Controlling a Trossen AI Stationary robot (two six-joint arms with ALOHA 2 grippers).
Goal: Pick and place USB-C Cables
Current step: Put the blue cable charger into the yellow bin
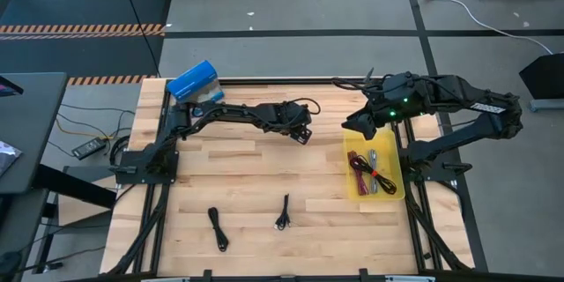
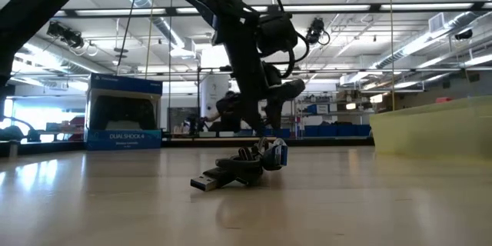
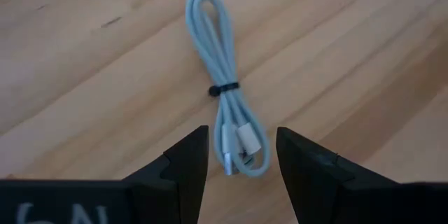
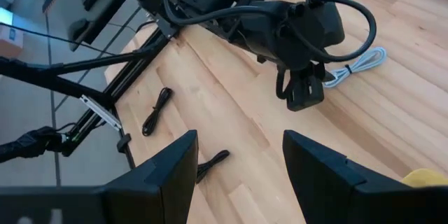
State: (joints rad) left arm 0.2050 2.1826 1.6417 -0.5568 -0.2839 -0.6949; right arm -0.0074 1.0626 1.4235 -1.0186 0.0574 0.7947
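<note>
1. Pale blue-white USB-C cable lies bundled on the desk, directly below the left pincer.
2. Its long axis runs forward through the gap between parted fingers.
3. Right pincer hangs half open, farther off, near the yellow tray.

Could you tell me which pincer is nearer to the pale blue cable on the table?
The left pincer: it hangs open right above the pale blue cable. The right pincer waits farther off, open, above the yellow tray.

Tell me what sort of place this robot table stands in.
Probably an industrial lab or workshop hall: bare grey concrete floor, orange-and-black striped hazard tape, and open ceiling trusses with long strip lights.
</note>
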